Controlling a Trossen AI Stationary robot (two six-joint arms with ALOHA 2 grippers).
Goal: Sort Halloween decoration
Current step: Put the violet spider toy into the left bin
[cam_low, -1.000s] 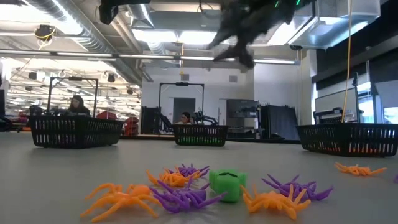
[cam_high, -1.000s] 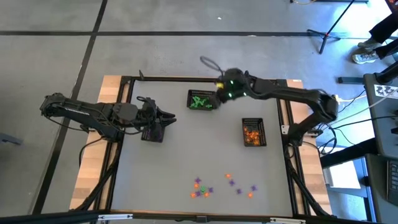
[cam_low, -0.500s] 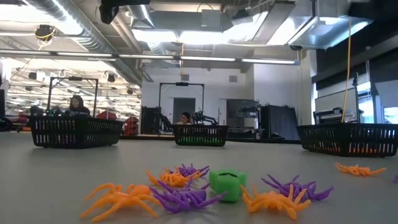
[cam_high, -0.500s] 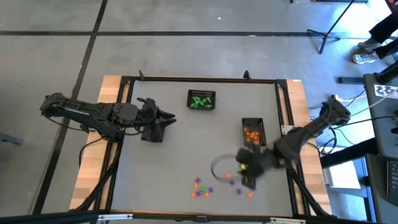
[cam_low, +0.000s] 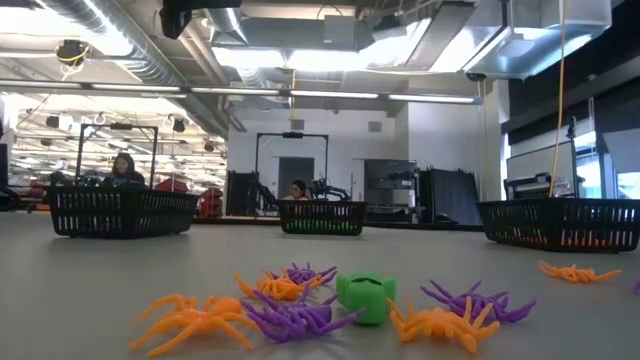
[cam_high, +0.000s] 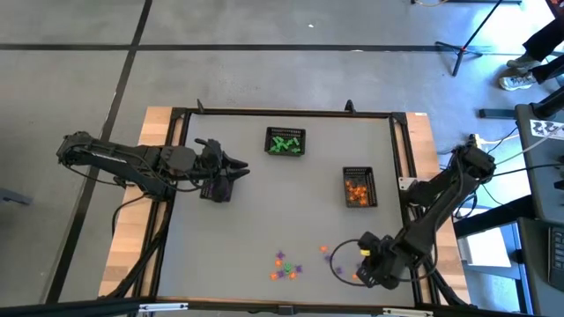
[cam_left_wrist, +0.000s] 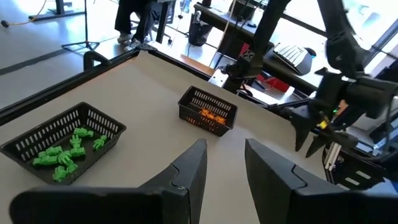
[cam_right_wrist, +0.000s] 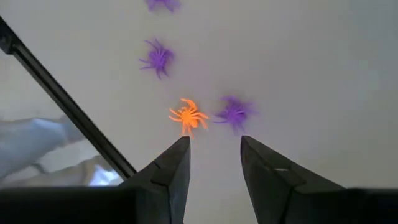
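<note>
The Halloween decorations are tiny plastic spiders in orange and purple and one green piece [cam_low: 365, 297]. They lie loose near the table's front edge [cam_high: 284, 266]. My right gripper [cam_high: 363, 264] hangs open over the right end of that scatter and points down. Its wrist view shows an orange spider [cam_right_wrist: 188, 116] and a purple spider [cam_right_wrist: 234, 112] just past the fingertips [cam_right_wrist: 214, 146], untouched. My left gripper [cam_high: 238, 169] waits open at the table's left, above a black basket [cam_high: 216, 187], with nothing between its fingers [cam_left_wrist: 224, 149].
A basket of green pieces [cam_high: 285, 142] stands at the far middle, and a basket of orange pieces [cam_high: 359, 187] at the right. The table's black frame rail [cam_right_wrist: 68, 106] runs close beside my right gripper. People sit in the room beyond the table.
My right gripper has swung from above the green basket at the far side down to the table's near right corner. It has tipped to point down over the loose spiders. The decorations have stayed where they were.
</note>
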